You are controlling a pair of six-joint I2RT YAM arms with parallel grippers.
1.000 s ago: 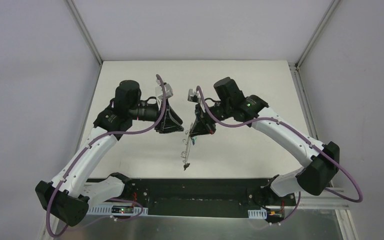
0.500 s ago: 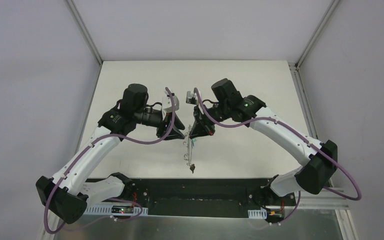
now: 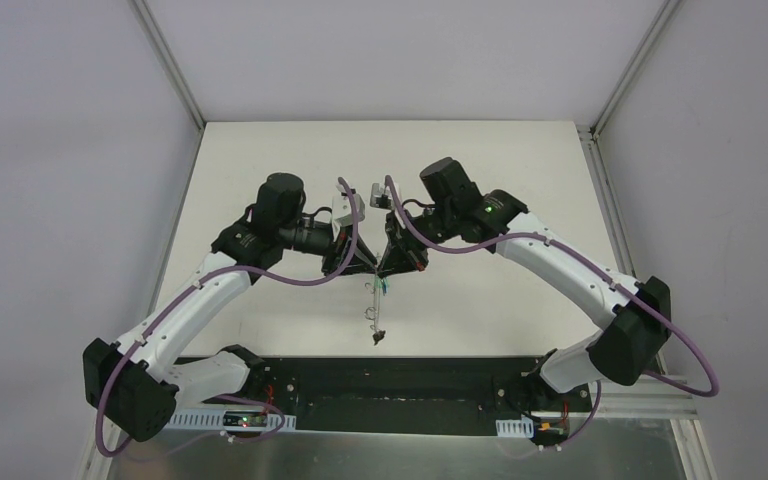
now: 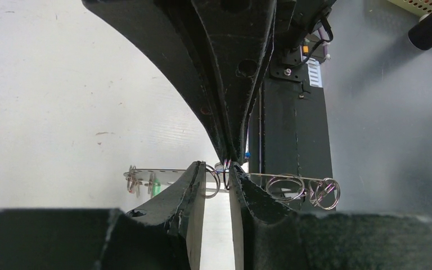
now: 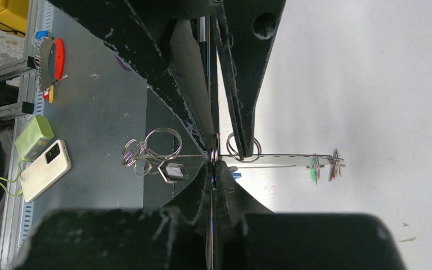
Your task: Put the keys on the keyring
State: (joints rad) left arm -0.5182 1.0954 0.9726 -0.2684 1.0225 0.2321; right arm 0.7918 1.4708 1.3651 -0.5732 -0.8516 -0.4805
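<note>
Meeting at one keyring (image 5: 275,156), two pairs of jaws.

The left end effector (image 3: 365,266) and right end effector (image 3: 388,266) stood tip to tip at frame centre, leaving no gap between; the keyring (image 3: 375,308) hung just below. Open counter (image 3: 260,160) lay across the top and sides.

**Keyring pinched edge-on where two grippers meet**

The right gripper (image 5: 212,171) clamps the keyring (image 5: 284,157), which shows edge-on as a thin bar crossing its fingertips. Directly opposite, the left gripper (image 5: 225,151) reaches in, its tips slightly apart. A black tag (image 5: 173,172) hangs left of the fingers, and a green tag (image 5: 314,167) hangs well to their right.
</note>
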